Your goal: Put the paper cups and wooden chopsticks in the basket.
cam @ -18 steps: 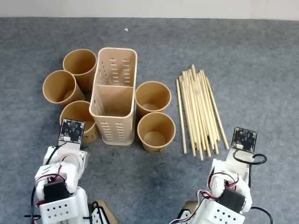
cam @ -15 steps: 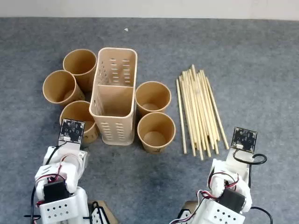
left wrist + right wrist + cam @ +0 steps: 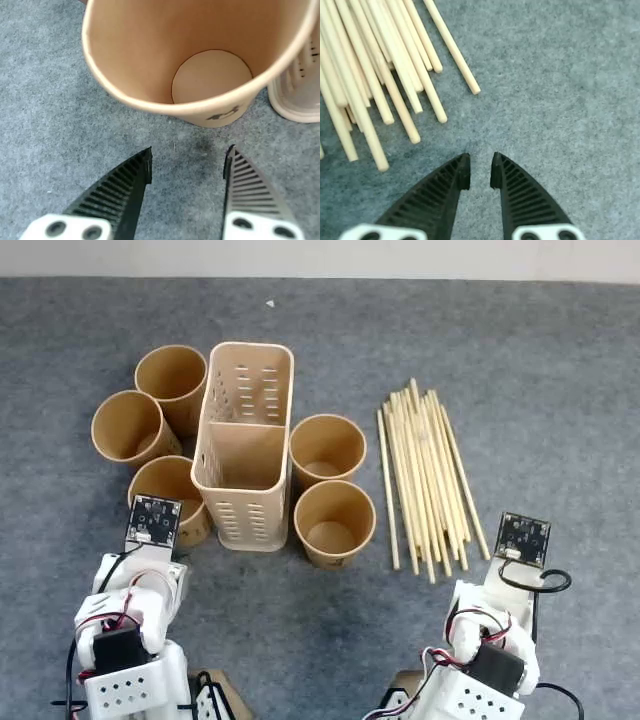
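Observation:
A cream slotted basket [image 3: 245, 445] stands upright mid-table with several brown paper cups around it, among them one at its near left [image 3: 172, 488] and two on its right [image 3: 327, 448] [image 3: 333, 520]. My left gripper [image 3: 187, 160] is open and empty, low over the carpet just short of the near-left cup [image 3: 200, 60]. Wooden chopsticks [image 3: 425, 475] lie in a loose pile on the right. My right gripper [image 3: 480, 172] hovers just short of the chopsticks' near ends [image 3: 380, 90], its fingers a narrow gap apart, holding nothing.
The grey carpet [image 3: 560, 390] is bare to the right of the chopsticks and in front of the basket. Both arm bases [image 3: 130, 640] [image 3: 490, 650] sit at the near edge. The basket's foot [image 3: 300, 100] stands beside the near-left cup.

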